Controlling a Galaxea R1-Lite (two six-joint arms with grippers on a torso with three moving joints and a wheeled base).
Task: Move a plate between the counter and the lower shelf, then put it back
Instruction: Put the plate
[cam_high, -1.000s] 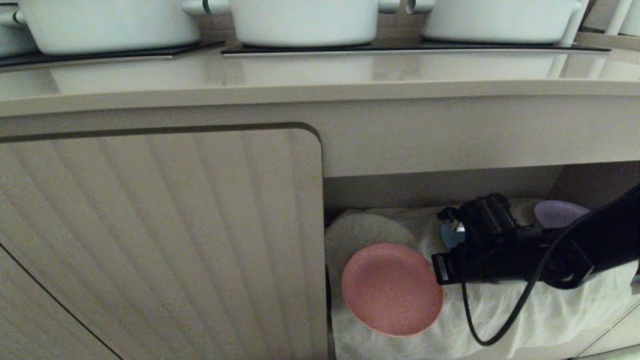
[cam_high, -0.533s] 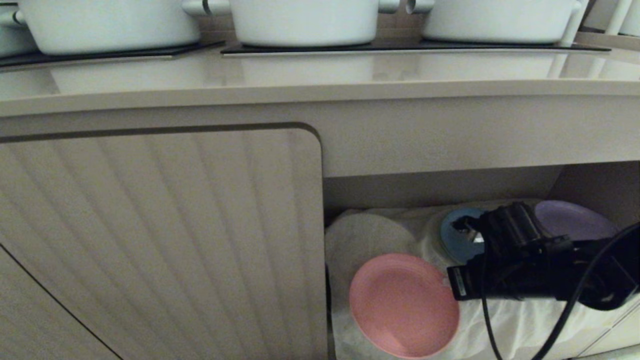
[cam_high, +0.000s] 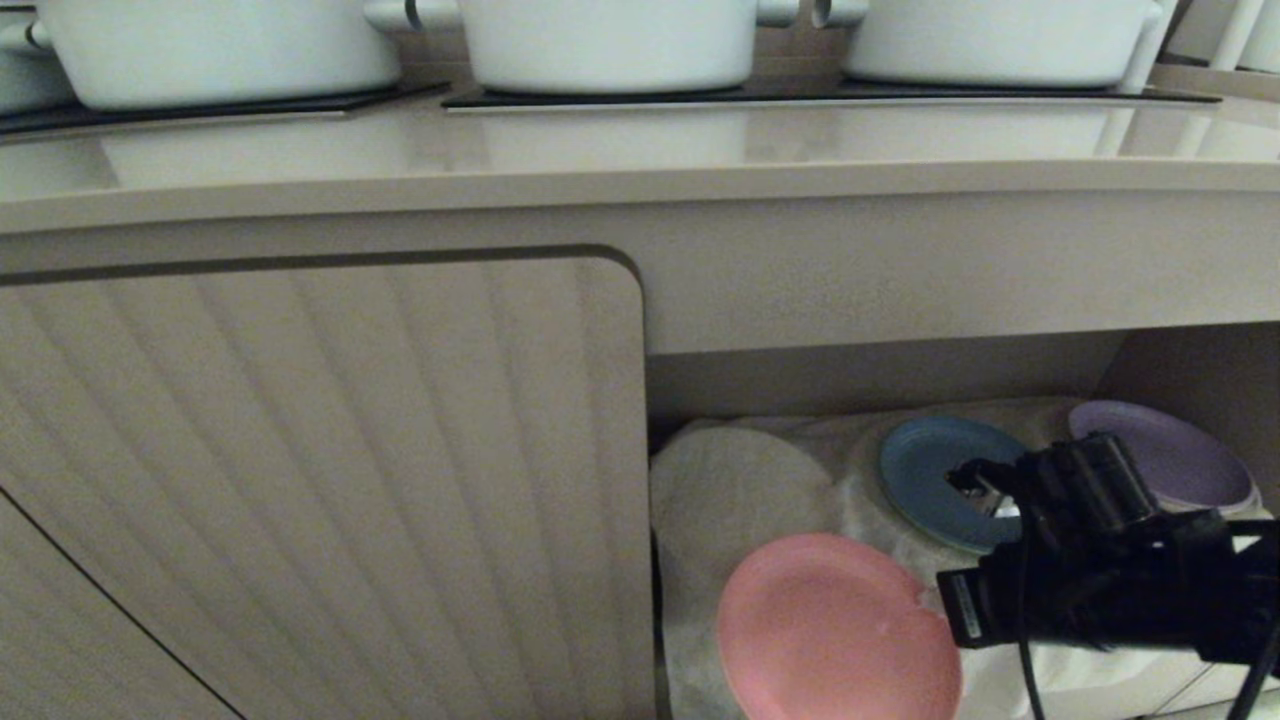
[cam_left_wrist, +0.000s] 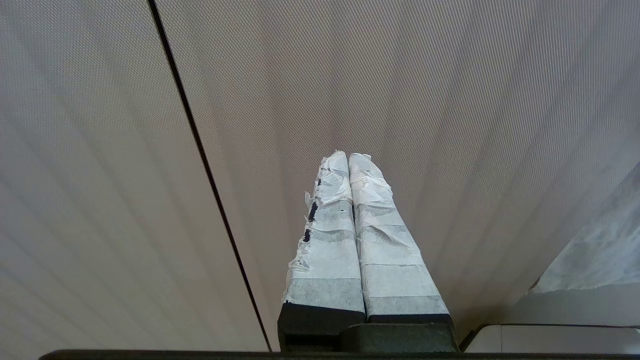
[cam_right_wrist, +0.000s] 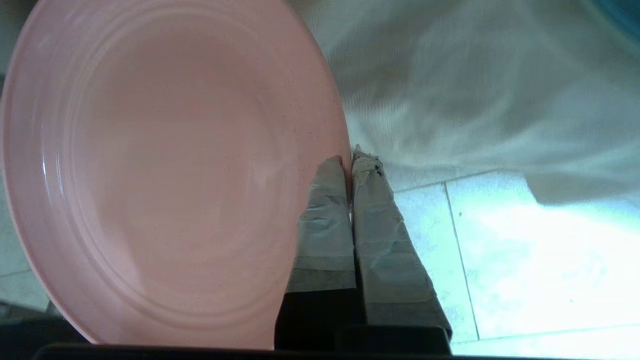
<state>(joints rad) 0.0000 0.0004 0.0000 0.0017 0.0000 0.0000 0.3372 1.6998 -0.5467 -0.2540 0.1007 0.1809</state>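
Observation:
The pink plate (cam_high: 835, 630) hangs tilted at the front of the lower shelf (cam_high: 880, 375), in front of the white cloth (cam_high: 740, 480). My right gripper (cam_high: 935, 605) comes in from the right and is shut on the plate's right rim. The right wrist view shows the plate (cam_right_wrist: 170, 170) face-on, its edge pinched by the right gripper (cam_right_wrist: 350, 160). The counter (cam_high: 640, 150) runs above, with no plate on it. My left gripper (cam_left_wrist: 348, 157) is shut and holds nothing, parked facing the ribbed door.
A blue plate (cam_high: 935, 480) and a purple plate (cam_high: 1170, 460) lie on the cloth behind my right arm. White pots (cam_high: 610, 40) stand on the hob panels. The ribbed cabinet door (cam_high: 320, 480) closes the left side. Tiled floor (cam_right_wrist: 500, 240) lies below the shelf front.
My right gripper has drawn the pink plate down and to the right, out toward the shelf's front. The blue and purple plates behind it have come further into view.

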